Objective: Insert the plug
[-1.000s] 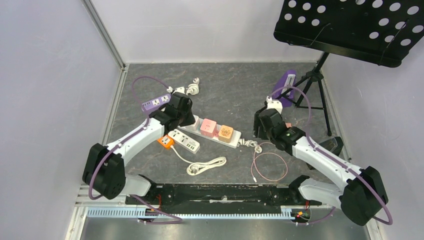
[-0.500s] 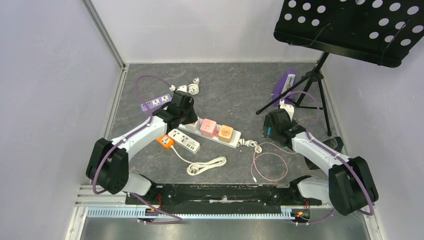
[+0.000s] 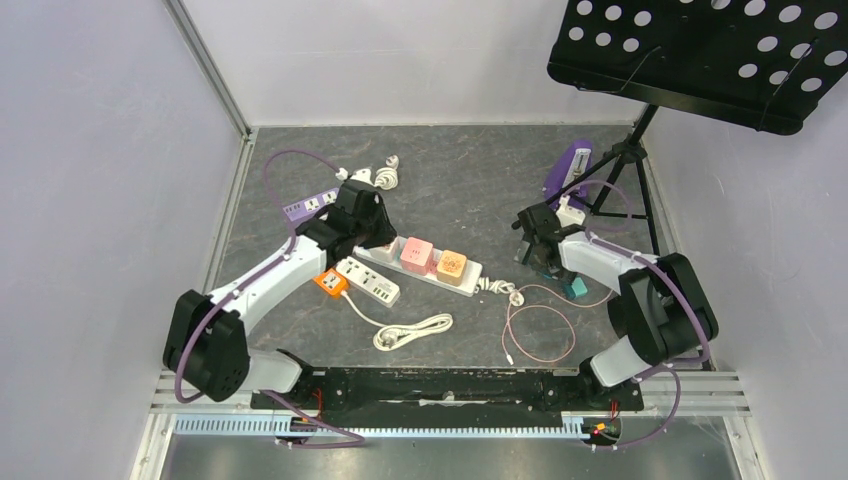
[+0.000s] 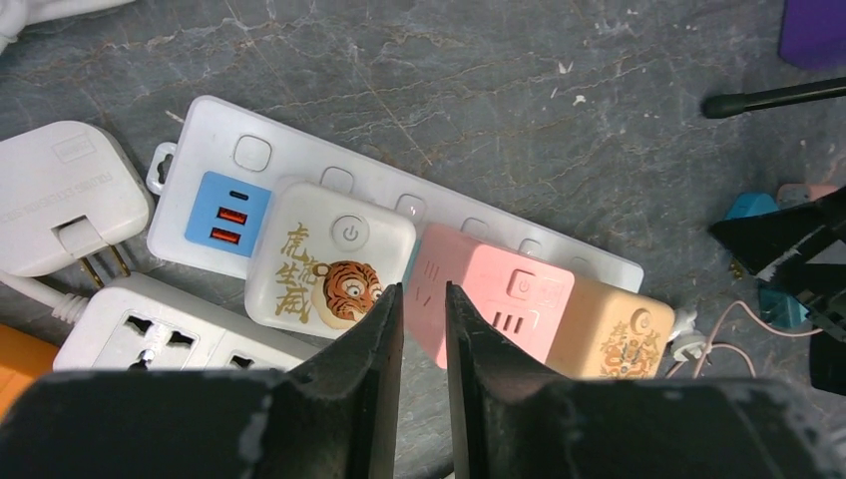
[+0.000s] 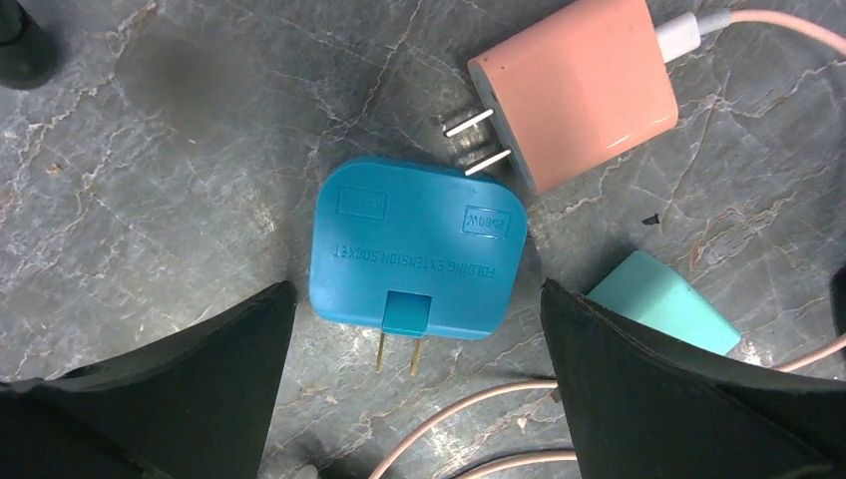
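Hovering wide open, right pincer (image 5: 414,319) straddles the blue plug (image 5: 419,239) toward the worktop (image 3: 450,170) right edge, nothing gripped; left pincer (image 4: 424,319), barely open and empty, hangs over the power strip (image 4: 299,150).

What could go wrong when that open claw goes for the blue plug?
The right gripper, wide open, hangs over the blue plug. The pink charger lies close against the plug's corner, so closing fingers might drag it along. A teal block sits beside one finger; coming down, that finger could land on it.
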### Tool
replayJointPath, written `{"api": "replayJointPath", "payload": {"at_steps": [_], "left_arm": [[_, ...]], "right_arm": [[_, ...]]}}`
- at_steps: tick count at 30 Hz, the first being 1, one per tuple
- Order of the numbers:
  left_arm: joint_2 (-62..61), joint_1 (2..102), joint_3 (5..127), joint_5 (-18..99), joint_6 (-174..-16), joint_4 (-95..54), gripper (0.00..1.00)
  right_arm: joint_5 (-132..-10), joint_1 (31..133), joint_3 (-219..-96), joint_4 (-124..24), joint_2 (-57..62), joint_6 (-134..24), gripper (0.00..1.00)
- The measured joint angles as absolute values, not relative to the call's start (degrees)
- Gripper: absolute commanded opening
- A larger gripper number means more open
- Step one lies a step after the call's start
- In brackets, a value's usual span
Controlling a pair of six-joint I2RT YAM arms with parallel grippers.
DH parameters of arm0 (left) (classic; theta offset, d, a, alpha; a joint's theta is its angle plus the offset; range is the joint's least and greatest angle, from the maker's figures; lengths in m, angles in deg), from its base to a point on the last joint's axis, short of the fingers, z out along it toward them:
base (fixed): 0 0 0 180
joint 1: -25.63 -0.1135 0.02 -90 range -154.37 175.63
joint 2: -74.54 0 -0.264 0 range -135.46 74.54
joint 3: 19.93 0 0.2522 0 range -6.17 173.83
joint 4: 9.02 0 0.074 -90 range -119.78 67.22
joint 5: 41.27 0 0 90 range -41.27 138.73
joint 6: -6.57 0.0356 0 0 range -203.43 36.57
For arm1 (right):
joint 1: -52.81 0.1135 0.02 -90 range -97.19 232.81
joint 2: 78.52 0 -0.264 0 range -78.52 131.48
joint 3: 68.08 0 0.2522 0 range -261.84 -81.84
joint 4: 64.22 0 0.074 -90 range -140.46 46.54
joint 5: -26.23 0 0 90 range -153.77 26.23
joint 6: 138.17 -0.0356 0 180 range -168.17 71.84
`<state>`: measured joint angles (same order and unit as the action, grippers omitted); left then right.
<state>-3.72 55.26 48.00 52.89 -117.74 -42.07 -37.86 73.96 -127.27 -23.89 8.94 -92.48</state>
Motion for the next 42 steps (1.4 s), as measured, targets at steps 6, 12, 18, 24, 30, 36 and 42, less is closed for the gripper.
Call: {"api": "replayJointPath", "payload": {"at_steps": [6, 12, 18, 24, 30, 36, 42], "left_arm": [[-1.75, 55.26, 48.98, 52.63, -117.72, -43.36, 0.42], [-0.62, 55.26, 49.29, 51.21, -117.67, -44.06, 0.56], [1.53, 55.37, 49.29, 44.83, -116.82, -44.01, 0.57], [3.25, 59.21, 49.11, 39.32, -115.95, -41.15, 0.57], [3.47, 68.29, 46.42, 37.77, -116.01, -33.48, 0.59], [3.47, 77.27, 41.31, 39.76, -118.00, -21.76, 0.61], [3.25, 81.38, 39.69, 42.88, -120.82, -12.28, 0.66]], "right_arm": [[-35.56, 73.98, -128.97, -21.62, 11.10, -97.90, 0.86], [-34.97, 73.61, -128.56, -23.26, 11.28, -98.67, 0.48], [-37.22, 73.30, -126.15, -25.88, 8.46, -97.64, 0.46], [-43.72, 74.26, -124.30, -26.56, -0.72, -98.77, 0.44], [-48.20, 79.07, -124.47, -27.06, -10.84, -103.61, 0.44], [-51.80, 83.31, -124.45, -26.84, -19.08, -110.51, 0.45], [-54.60, 83.47, -124.45, -26.84, -26.23, -114.95, 0.45]]}}
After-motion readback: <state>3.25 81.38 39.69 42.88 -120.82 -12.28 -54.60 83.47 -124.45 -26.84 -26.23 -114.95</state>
